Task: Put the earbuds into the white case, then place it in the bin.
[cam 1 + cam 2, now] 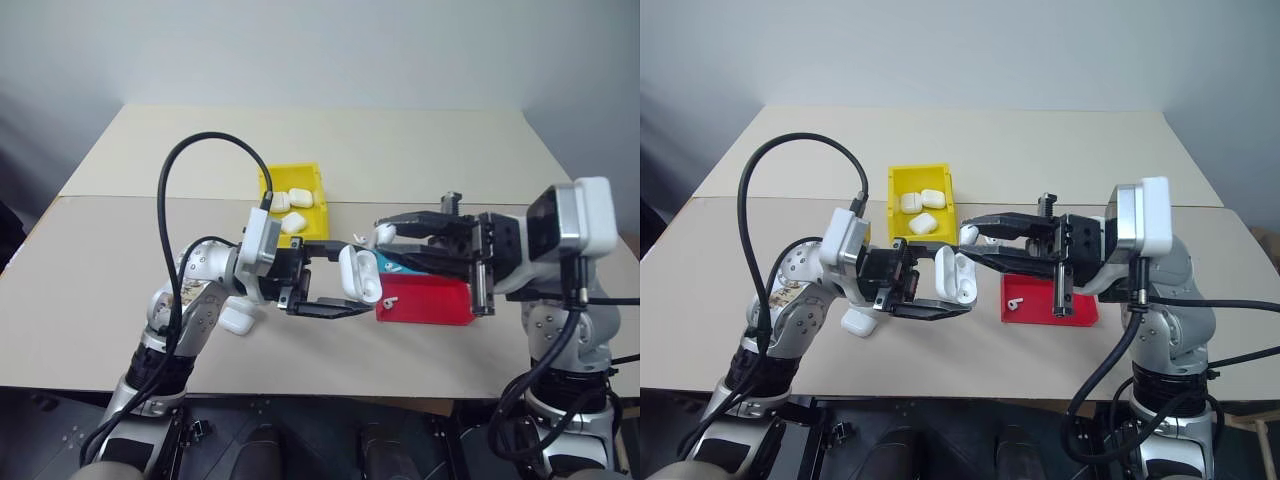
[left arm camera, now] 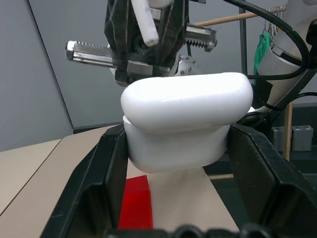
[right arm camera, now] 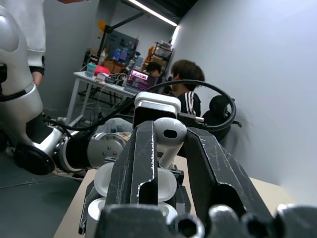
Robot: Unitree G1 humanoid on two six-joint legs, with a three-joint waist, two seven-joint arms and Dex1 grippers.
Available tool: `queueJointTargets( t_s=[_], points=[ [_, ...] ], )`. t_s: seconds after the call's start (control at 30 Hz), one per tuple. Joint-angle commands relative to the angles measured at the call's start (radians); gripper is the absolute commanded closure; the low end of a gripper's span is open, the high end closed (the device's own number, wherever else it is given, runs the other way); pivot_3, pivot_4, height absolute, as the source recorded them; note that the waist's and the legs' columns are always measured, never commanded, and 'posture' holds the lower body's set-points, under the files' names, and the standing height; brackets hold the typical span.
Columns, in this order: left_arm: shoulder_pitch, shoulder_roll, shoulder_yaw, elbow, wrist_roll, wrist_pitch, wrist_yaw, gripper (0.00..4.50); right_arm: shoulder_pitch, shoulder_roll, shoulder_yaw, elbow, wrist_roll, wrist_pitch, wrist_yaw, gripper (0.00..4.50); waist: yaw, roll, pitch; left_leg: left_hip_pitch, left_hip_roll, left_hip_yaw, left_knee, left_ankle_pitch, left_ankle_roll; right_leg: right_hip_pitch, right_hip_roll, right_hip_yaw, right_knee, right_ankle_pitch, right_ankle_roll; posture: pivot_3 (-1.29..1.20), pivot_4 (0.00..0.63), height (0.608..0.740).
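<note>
Insertion step. The left hand (image 1: 322,280) was clamped on the open white case (image 1: 361,274), holding it in the air above the middle of the table (image 1: 90,260), lid swung back. The right hand (image 1: 392,232) pinched one earbud (image 1: 384,234) between its fingertips, just above and beside the case mouth. A good insertion would likely need the stem lined up with an empty socket and lowered straight in, the case kept steady, and the pinch released only once the earbud was seated.

Surroundings. The bin (image 1: 312,176) stood toward the far edge of the table, beyond the left hand, with several closed cases (image 1: 292,223) already inside. A spare case (image 1: 238,320) lay on the table under the left arm. The red and blue tray (image 1: 440,300) sat below the right hand, with another earbud (image 1: 390,301) on its red part. The black cable (image 1: 170,190) looping over the left arm could snag on the way to the bin.
</note>
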Motion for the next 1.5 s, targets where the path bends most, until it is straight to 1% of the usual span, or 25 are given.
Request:
queueJointTargets(
  t_s=[0.03,0.57,0.87,0.93,1.0,1.07,1.23,1.33,1.43,1.5],
  points=[
    [-0.010,-0.005,0.009,-0.018,0.003,-0.021,-0.001,1.76,0.002,-0.018,0.025,0.002,-0.030,-0.053,0.008,3.85,-0.001,0.000,0.000,0.000,0.000,0.000,0.000,0.000,0.000,0.000,0.000,0.000,0.000,0.000,0.000,0.00,0.150,0.740],
    [-0.008,-0.011,0.006,-0.020,0.009,-0.035,-0.008,1.76,0.035,-0.050,0.086,0.053,-0.110,-0.152,0.029,3.85,0.000,0.000,0.000,0.000,0.000,0.000,0.000,0.000,0.000,0.000,0.000,0.000,0.000,0.000,0.000,0.00,0.150,0.740],
    [-0.011,-0.019,0.004,-0.016,0.017,-0.035,-0.007,1.76,0.039,-0.057,0.095,0.059,-0.116,-0.190,0.030,3.85,0.001,0.000,0.000,0.000,0.000,0.000,0.000,0.000,0.000,0.000,0.000,0.000,0.000,0.000,0.000,0.00,0.150,0.740],
    [-0.011,-0.021,0.005,-0.013,0.019,-0.036,-0.007,1.76,0.042,-0.061,0.100,0.057,-0.116,-0.201,0.040,3.11,0.001,0.000,0.000,0.000,0.000,0.000,0.000,0.000,0.000,0.000,0.000,0.000,0.000,0.000,0.000,0.00,0.150,0.740],
    [-0.012,-0.024,0.005,-0.011,0.022,-0.036,-0.008,1.76,0.044,-0.068,0.104,0.055,-0.112,-0.204,0.046,2.55,0.001,0.000,0.000,0.000,0.000,0.000,0.000,0.000,0.000,0.000,0.000,0.000,0.000,0.000,0.000,0.00,0.150,0.740],
    [-0.013,-0.027,0.005,-0.005,0.028,-0.039,-0.010,1.76,0.045,-0.071,0.103,0.054,-0.109,-0.207,0.049,1.86,0.001,0.000,0.000,0.000,0.000,0.000,0.000,0.000,0.000,0.000,0.000,0.000,0.000,0.000,0.000,0.00,0.150,0.740],
    [-0.010,-0.023,0.009,-0.005,0.035,-0.034,-0.013,1.76,0.048,-0.081,0.097,0.055,-0.119,-0.215,0.050,1.86,0.001,0.000,0.000,0.000,0.000,0.000,0.000,0.000,0.000,0.000,0.000,0.000,0.000,0.000,0.000,0.00,0.150,0.740],
    [0.011,-0.013,0.016,-0.009,0.039,-0.040,-0.014,1.76,0.045,-0.103,0.061,0.064,-0.105,-0.214,0.046,1.86,0.001,0.000,0.000,0.000,0.000,0.000,0.000,0.000,0.000,0.000,0.000,0.000,0.000,0.000,0.000,0.00,0.150,0.740],
    [0.046,0.020,0.021,-0.021,0.059,-0.051,-0.023,1.76,0.030,-0.157,0.015,0.098,-0.079,-0.190,0.059,1.86,0.000,0.000,0.000,0.000,0.000,0.000,0.000,0.000,0.000,0.000,0.000,0.000,0.000,0.000,0.000,0.00,0.150,0.740],
    [0.078,0.051,0.023,-0.014,0.087,-0.082,-0.037,1.76,-0.010,-0.227,0.014,0.152,-0.109,-0.137,0.049,1.86,-0.001,0.000,0.000,0.000,0.000,0.000,0.000,0.000,0.000,0.000,0.000,0.000,0.000,0.000,0.000,0.00,0.150,0.740]
  ],
)
